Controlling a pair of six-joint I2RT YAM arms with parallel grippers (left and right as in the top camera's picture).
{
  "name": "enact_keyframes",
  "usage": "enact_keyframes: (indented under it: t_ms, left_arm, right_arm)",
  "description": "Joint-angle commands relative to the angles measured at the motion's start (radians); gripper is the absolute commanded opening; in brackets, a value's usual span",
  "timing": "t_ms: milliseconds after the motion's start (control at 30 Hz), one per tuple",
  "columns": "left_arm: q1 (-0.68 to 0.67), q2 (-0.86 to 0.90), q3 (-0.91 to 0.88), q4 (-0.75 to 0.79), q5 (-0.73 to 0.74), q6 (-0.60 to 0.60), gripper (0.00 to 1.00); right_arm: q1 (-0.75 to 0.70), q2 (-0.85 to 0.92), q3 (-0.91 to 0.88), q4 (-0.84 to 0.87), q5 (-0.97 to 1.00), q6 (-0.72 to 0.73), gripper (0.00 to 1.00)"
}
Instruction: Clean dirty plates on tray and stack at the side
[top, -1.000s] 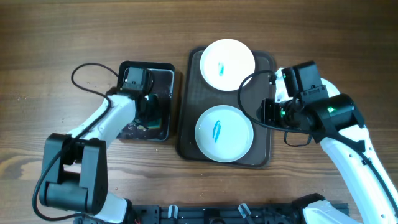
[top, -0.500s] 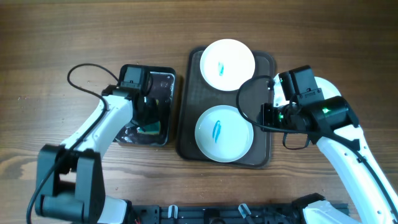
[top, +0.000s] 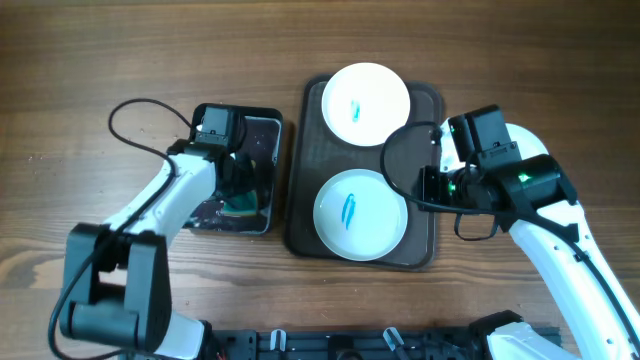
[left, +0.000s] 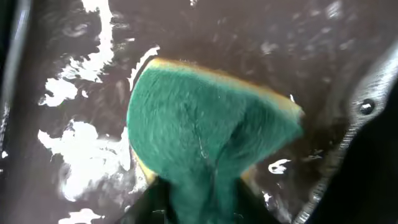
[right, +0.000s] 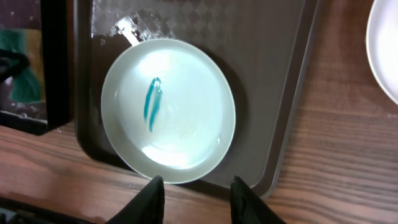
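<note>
Two white plates sit on the brown tray (top: 312, 150), one behind the other. The far plate (top: 365, 104) and the near plate (top: 360, 214) lie flat and do not touch. Each has a blue smear (right: 151, 102) in its middle, and the one on the near plate is longer. A third plate (right: 387, 50) peeks in at the edge of the right wrist view. It lies on the wooden table (top: 120, 60) beside the tray and apart from it. So little of it shows that I cannot tell if it is clean. The black pan (top: 265, 140) sits just left of the tray, and its floor is wet and shiny. The left pincer (left: 199, 202) is down inside the pan, closed tight on the green and yellow sponge (left: 205, 124). The sponge is squashed and bent where it is pinched, and its free end fans out over the wet floor of the pan. The right pincer (right: 199, 198) hangs by the edge of the tray, close to the near plate. Its two fingers (right: 153, 196) stand a fair way apart with nothing between them, and they hold no plate.
</note>
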Motion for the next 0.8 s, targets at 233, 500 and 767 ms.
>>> enact_keyframes:
  t_ms: [233, 500, 767]
  left_arm:
    - [0.000, -0.001, 0.012, -0.072, -0.019, 0.008, 0.04]
    - [-0.010, -0.133, 0.217, -0.307, -0.011, 0.008, 0.04]
    - [-0.120, -0.190, 0.324, -0.356, 0.091, 0.008, 0.04]
  right_arm:
    - [-0.003, 0.010, -0.182, 0.100, -0.012, 0.074, 0.37]
    - [-0.003, 0.010, -0.261, 0.307, 0.110, 0.119, 0.24]
    - [-0.003, 0.085, -0.348, 0.457, 0.008, 0.019, 0.15]
